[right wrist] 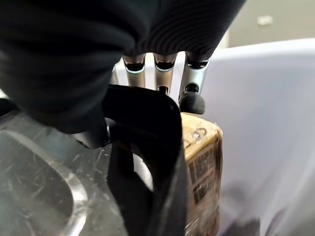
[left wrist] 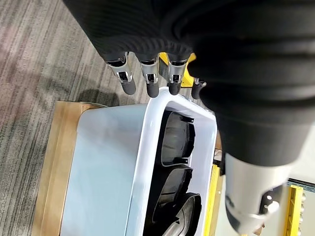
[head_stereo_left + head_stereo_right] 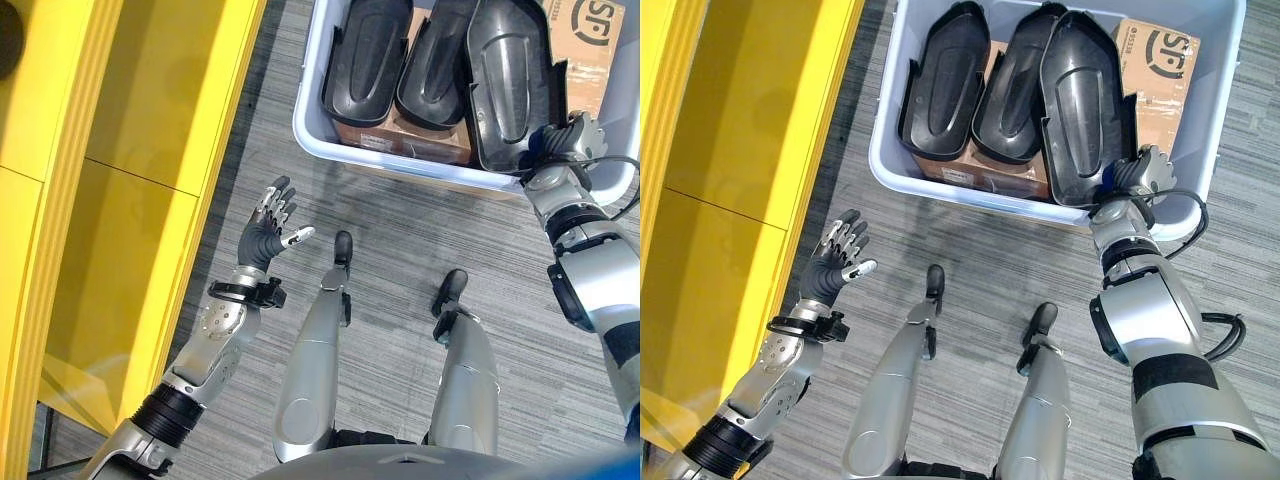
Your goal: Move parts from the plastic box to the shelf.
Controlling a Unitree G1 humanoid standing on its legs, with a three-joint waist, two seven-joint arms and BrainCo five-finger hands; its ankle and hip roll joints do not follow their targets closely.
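Fingers of the right hand [image 3: 1137,172] curl over the lower edge of the rightmost black part [image 3: 1087,105], which lies in the plastic box [image 3: 902,172] at upper right. Such an edge grip may let this long part swing or snag its neighbours. At lower left, the left hand [image 3: 269,228] hangs released beside the yellow shelf [image 3: 120,180].

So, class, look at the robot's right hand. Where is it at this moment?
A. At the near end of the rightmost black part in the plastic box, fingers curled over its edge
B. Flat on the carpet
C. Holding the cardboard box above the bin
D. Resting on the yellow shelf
A: the right hand sits at the near end of the rightmost black part inside the plastic box, with its fingers wrapped over the part's edge in the right wrist view.
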